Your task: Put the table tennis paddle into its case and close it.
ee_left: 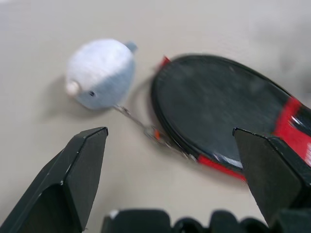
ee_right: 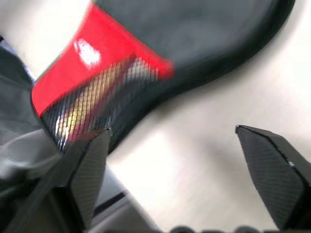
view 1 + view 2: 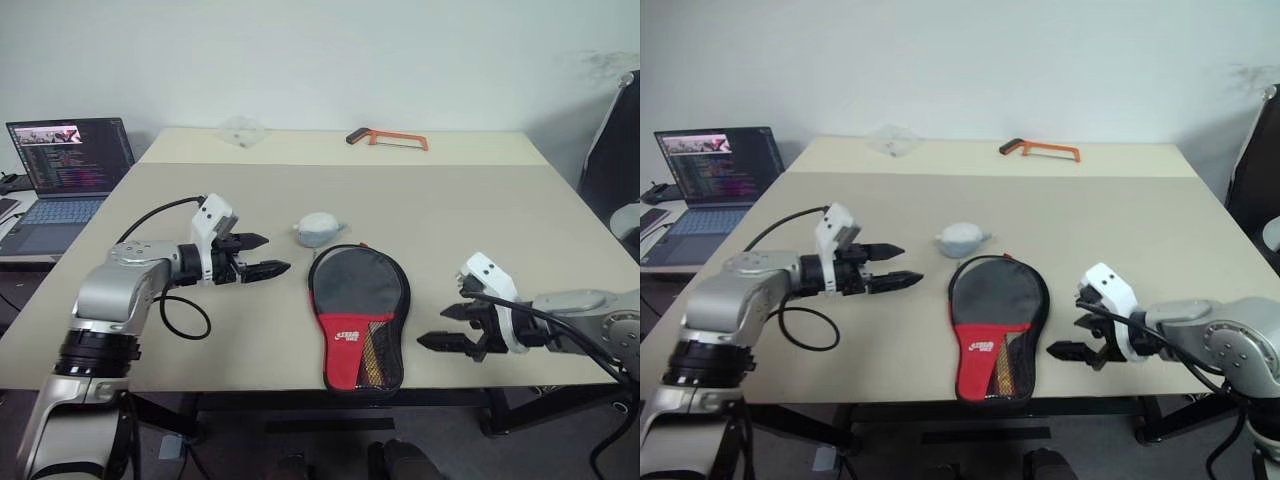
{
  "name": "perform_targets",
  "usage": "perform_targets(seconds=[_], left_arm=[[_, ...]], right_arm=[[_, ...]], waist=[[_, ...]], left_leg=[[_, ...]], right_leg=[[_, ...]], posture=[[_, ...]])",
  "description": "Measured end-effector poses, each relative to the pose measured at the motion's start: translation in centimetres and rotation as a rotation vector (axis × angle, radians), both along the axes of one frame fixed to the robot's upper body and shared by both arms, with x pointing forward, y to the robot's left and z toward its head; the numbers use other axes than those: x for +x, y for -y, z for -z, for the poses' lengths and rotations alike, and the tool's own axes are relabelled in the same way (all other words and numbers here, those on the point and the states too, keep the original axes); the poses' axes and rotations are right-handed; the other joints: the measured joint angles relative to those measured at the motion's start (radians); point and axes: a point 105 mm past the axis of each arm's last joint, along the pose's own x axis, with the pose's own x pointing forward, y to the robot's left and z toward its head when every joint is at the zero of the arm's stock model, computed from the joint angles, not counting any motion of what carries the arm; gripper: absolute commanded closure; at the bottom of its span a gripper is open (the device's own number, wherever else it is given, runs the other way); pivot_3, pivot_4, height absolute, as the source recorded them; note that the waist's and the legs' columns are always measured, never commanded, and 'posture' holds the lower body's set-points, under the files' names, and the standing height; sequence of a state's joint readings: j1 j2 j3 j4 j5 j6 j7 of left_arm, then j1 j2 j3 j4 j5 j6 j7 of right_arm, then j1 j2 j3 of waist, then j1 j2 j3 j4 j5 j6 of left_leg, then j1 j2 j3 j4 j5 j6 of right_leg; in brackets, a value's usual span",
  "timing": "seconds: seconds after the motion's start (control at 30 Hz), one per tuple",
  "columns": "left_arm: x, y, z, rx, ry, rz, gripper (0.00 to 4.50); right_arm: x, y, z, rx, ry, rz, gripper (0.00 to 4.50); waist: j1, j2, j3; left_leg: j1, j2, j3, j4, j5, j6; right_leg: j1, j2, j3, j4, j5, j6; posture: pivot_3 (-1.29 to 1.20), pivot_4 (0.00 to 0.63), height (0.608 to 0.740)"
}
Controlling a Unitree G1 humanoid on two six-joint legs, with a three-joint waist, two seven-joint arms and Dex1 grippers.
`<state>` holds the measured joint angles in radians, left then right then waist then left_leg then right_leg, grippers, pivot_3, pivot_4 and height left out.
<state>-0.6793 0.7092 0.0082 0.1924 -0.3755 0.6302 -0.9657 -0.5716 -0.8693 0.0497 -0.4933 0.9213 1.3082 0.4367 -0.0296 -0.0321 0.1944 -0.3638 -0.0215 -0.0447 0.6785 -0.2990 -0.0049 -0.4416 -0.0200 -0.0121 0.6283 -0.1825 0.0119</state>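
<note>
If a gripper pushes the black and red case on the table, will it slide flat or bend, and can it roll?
The case lies flat with the paddle handle showing through its mesh, so it would probably slide as one fairly stiff piece. Its fabric edges may still give a little. Rolling seems unlikely; the small grey plush charm chained to it would likely drag along.

Plain pale wall (image 3: 320,60) behind, evenly lit. Beige counter (image 3: 480,230) across the middle, a seam running along its far part. Open laptop (image 3: 70,160) on a low side desk at the left, screen lit with lines of code. Dark chair (image 3: 612,160) at the right edge. Orange hacksaw (image 3: 387,138) and small clear bag (image 3: 241,130) at the far side of the counter. Pale blue plush (image 3: 318,228) near the middle. Dark floor (image 3: 260,440) under the front edge.
</note>
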Motion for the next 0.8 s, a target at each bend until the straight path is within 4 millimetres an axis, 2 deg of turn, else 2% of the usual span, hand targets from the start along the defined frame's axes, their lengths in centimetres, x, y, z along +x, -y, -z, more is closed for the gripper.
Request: perform_targets(seconds=[0.07,0.13,0.2,0.23,0.33,0.4,0.5,0.67,0.8], left_arm=[[1.6,0.7,-0.6,-0.018,0.054,-0.053,0.00],[2.8,1.1,-1.2,-0.024,0.091,-0.100,0.00],[3.4,0.9,-1.1,-0.014,0.103,-0.133,0.00],[3.7,0.6,-0.8,-0.007,0.096,-0.150,0.00],[4.2,0.3,0.2,0.008,0.070,-0.188,0.00],[4.8,0.6,0.4,0.018,0.071,-0.207,0.00],[5.4,0.5,0.8,0.026,0.061,-0.245,0.00],[5.6,2.2,1.1,-0.001,0.057,-0.227,0.00],[5.6,2.2,1.1,0.000,0.061,-0.228,0.00]], right_arm=[[2.1,-2.5,-2.5,0.056,0.190,-0.028,0.04],[3.8,-5.2,-3.4,0.126,0.314,-0.030,0.04],[5.1,-7.1,-2.2,0.124,0.367,-0.017,0.04],[5.8,-7.7,-1.6,0.130,0.378,0.000,0.04],[7.1,-9.9,-0.8,0.204,0.394,0.049,0.04],[7.4,-11.1,-0.2,0.212,0.403,0.046,0.04],[7.3,-12.7,0.7,0.235,0.395,0.030,0.04],[6.9,-14.5,5.7,0.244,0.219,0.060,0.04],[7.1,-14.7,6.6,0.223,0.213,0.070,0.04]], waist=[[-0.002,-0.001,0.000],[-0.003,-0.002,-0.001],[-0.002,-0.002,-0.001],[-0.001,-0.002,-0.001],[0.001,-0.002,-0.001],[0.005,-0.002,-0.001],[0.009,-0.002,-0.001],[0.007,-0.002,-0.001],[0.002,-0.002,-0.002]], left_leg=[[0.001,0.001,0.001,0.000,0.000,0.000],[0.001,0.002,0.001,0.000,0.000,0.000],[-0.001,0.001,0.001,-0.001,0.000,-0.001],[-0.002,0.000,0.001,-0.001,0.001,-0.001],[-0.009,-0.001,0.002,0.000,0.002,-0.004],[-0.017,-0.002,0.000,0.002,0.002,-0.004],[-0.019,-0.002,-0.001,0.002,0.002,-0.004],[-0.018,-0.002,-0.001,0.002,0.001,-0.002],[-0.014,-0.001,-0.001,0.002,0.001,-0.002]], right_leg=[[0.000,0.000,0.001,0.000,0.001,0.002],[0.000,0.000,0.002,0.000,0.001,0.001],[-0.002,-0.001,0.002,0.001,0.002,0.000],[-0.004,-0.002,0.003,0.002,0.005,-0.005],[-0.010,-0.005,0.003,0.002,0.008,-0.007],[-0.017,-0.006,0.002,0.002,0.009,-0.007],[-0.017,-0.006,0.001,0.001,0.009,-0.007],[-0.017,-0.006,0.001,0.002,0.010,-0.008],[-0.014,-0.006,0.001,0.003,0.010,-0.009]], posture=[[0.00,0.150,0.740],[0.00,0.150,0.740],[0.00,0.150,0.740],[0.00,0.150,0.740],[0.00,0.150,0.740],[0.00,0.150,0.740],[0.00,0.150,0.740],[0.00,0.150,0.740],[0.00,0.150,0.740]])
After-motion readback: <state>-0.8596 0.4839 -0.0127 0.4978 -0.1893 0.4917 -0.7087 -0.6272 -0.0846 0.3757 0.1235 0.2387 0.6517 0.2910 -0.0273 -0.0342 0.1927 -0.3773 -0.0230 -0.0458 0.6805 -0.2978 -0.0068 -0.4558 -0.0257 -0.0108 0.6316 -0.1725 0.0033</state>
